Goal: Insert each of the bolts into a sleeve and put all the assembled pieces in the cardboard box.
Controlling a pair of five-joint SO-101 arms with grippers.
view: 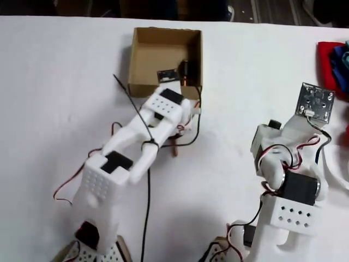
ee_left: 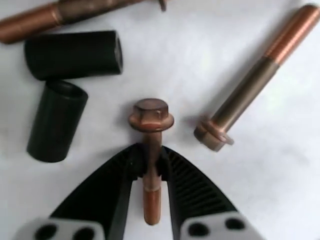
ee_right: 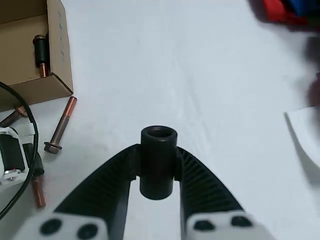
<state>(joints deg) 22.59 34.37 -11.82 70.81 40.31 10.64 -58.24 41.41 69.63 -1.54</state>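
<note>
While the left tool [ee_left: 151,161] was closed narrow on the shank of a bolt [ee_left: 151,117], the head of this bolt pointed away from the fingers. Two black sleeves [ee_left: 74,54] lay on the white counter [ee_left: 165,55] near it, close to each other. A second bolt [ee_left: 260,80] lay on the other side, and a third bolt [ee_left: 50,17] lay beyond the sleeves. The right tool [ee_right: 157,165] held another sleeve [ee_right: 158,140] between its fingers, with the open end turned to the camera. The cardboard box [ee_right: 35,87] stood further away on the counter, and one assembled piece [ee_right: 41,52] lay inside it. From above, the left arm [view: 136,142] stretched to the near wall of the box.
</note>
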